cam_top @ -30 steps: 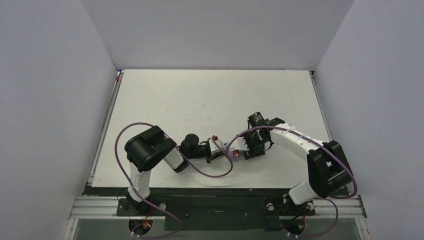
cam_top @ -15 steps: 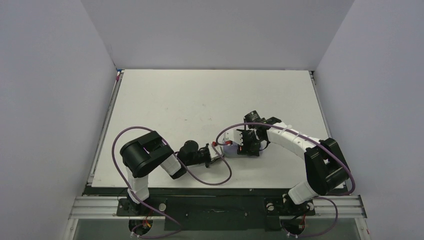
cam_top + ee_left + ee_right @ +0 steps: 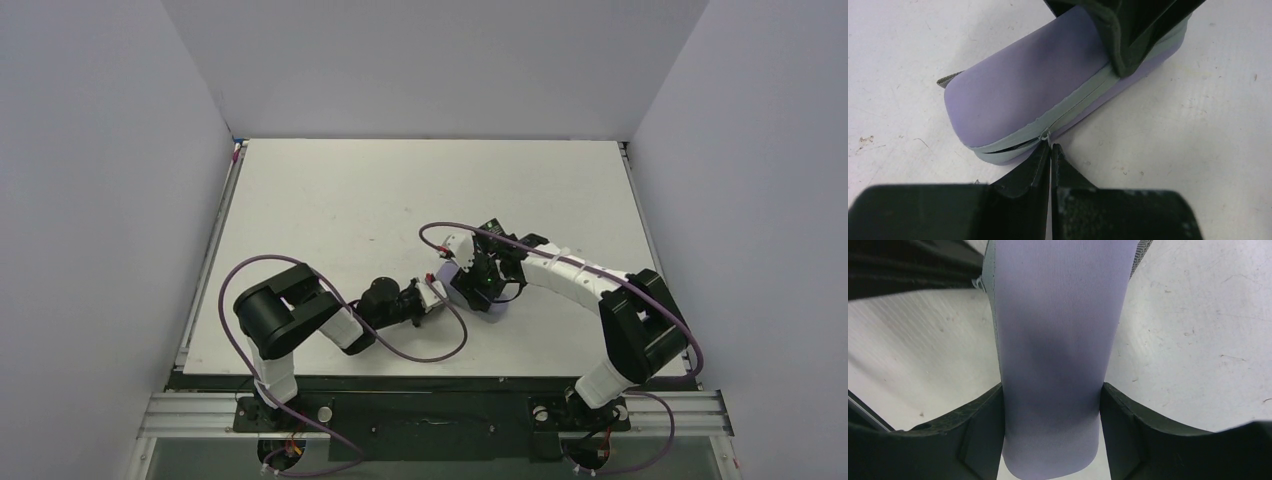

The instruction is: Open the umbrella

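The umbrella itself is hidden; only its lavender oval hard case (image 3: pixel 1028 95) (image 3: pixel 1053 340) (image 3: pixel 461 291) shows, lying on the white table. My right gripper (image 3: pixel 1052 390) (image 3: pixel 482 283) is shut on the case, one black finger on each side of its body. My left gripper (image 3: pixel 1050 147) (image 3: pixel 432 302) is at the case's grey zipper band, jaws pressed together on the small metal zipper pull (image 3: pixel 1047 135). A narrow dark gap in the zipper runs round the case's near end (image 3: pixel 1003 146).
A grey strap end (image 3: pixel 948 79) sticks out from the case's far side. Purple cables (image 3: pixel 425 352) loop from both arms over the near table. The table's near edge (image 3: pixel 420 375) lies just behind the arms, and grey walls enclose the table.
The right arm has swung left and turned its wrist, carrying the case toward the table's middle. The left arm has drawn back slightly, its gripper staying shut at the zipper.
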`<state>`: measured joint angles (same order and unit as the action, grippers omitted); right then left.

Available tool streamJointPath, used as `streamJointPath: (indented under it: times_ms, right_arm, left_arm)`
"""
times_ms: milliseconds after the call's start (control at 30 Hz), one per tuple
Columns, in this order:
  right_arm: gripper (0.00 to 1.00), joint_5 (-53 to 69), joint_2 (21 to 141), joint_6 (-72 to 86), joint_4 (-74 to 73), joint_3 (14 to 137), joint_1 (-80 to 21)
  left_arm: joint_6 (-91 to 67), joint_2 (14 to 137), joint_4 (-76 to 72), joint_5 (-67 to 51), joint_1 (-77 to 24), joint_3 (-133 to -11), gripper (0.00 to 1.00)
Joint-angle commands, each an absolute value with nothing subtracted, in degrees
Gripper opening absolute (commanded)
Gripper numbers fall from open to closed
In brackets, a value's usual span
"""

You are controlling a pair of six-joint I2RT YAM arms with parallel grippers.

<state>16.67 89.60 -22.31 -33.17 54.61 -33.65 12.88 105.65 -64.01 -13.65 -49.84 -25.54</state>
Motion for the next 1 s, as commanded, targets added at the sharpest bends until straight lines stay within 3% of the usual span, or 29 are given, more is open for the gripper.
streamJointPath:
  times_ms: [0,100,233,333,600,967]
  right_arm:
    - [0.31,19.85,91.57,-10.75,-25.63,57.02,-33.50]
    - [0.59,24.59,90.54,-10.99,-28.49,57.53,-32.88]
    - [0.77,30.09,88.99,-10.28,-31.44,57.48,-29.97]
    - [0.82,33.60,88.97,-8.09,-32.10,58.01,-27.20]
    - [0.86,32.92,93.03,0.62,-26.73,61.82,-26.30]
    - [0.78,32.43,101.60,8.58,-20.76,65.52,-25.00]
  left_arm:
    - [12.88,105.39,-61.20,-18.19,-50.49,-27.04,0.00]
    - [13.40,105.78,-60.44,-18.86,-48.66,-27.49,0.00]
    - [14.25,105.91,-59.20,-19.71,-46.67,-28.31,0.00]
    - [15.33,105.91,-58.38,-20.68,-45.90,-28.72,0.00]
    - [19.11,106.23,-57.87,-22.85,-45.20,-29.13,0.00]
    - [19.21,106.81,-55.33,-23.87,-45.08,-30.65,0.00]
